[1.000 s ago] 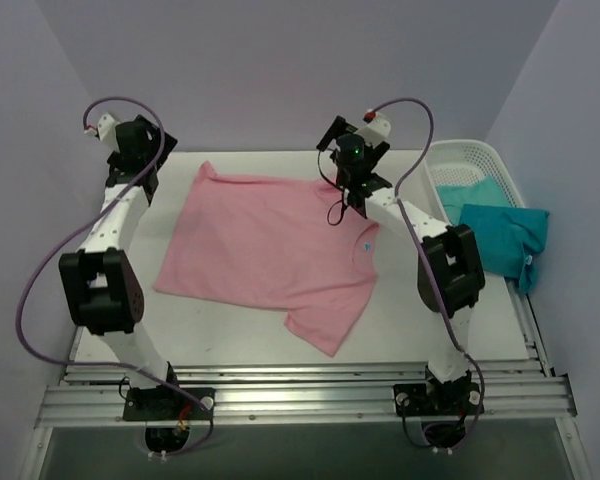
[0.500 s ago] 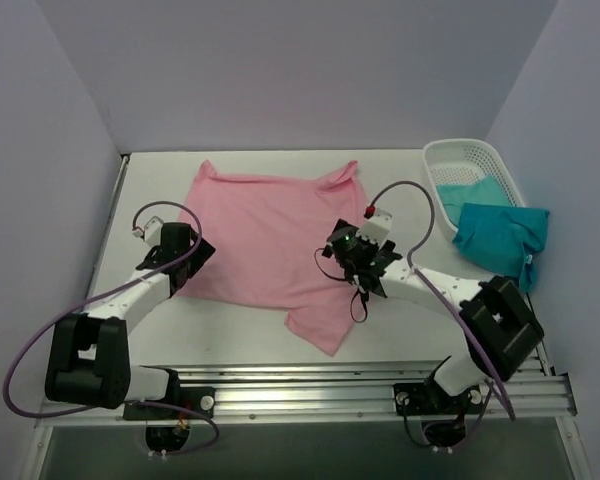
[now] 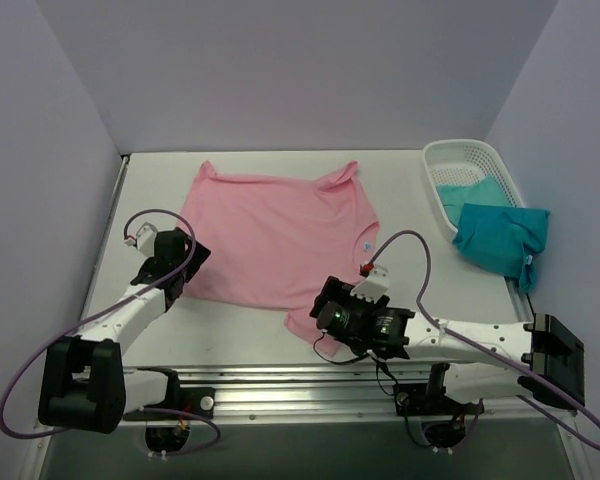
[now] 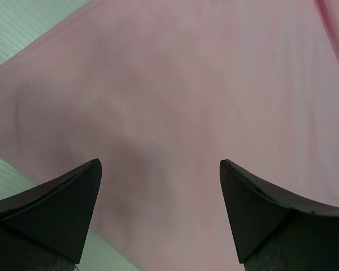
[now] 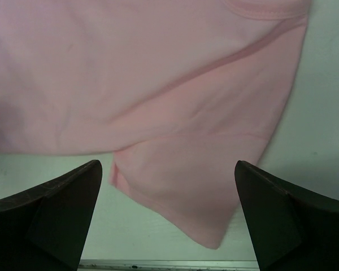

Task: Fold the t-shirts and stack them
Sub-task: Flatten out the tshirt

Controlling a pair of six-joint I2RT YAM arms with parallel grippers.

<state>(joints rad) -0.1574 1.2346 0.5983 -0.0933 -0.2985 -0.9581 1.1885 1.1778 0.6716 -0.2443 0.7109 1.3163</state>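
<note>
At the centre of the white counter (image 3: pixel 150 190), a light pink t-shirt (image 3: pixel 270 230) lay spread flat, its hem toward 9 o'clock, its small blue neck label toward 3 o'clock and one sleeve pointing to 6 o'clock. The left gripper (image 4: pixel 159 162), jaws wide apart and holding nothing, hovered over the hem corner at about 8 o'clock. The right gripper (image 5: pixel 166 164), equally open and empty, hung above the near sleeve at 6 o'clock. At 3 o'clock, teal t-shirts (image 3: pixel 502 238) lay bunched, one draped at the near end of a white lattice basket (image 3: pixel 450 152) and another inside it. The pink shirt looked thin, light and limp; it would likely sag and wrinkle once lifted, and a lift from a single point would probably let it bunch. The surest holds appeared to be the stitched edges: the hem corner under the left gripper and the sleeve seam under the right, pinched low against the counter so that front and back came up together. A matched lift by both arms would probably keep the fold line straight.
</note>
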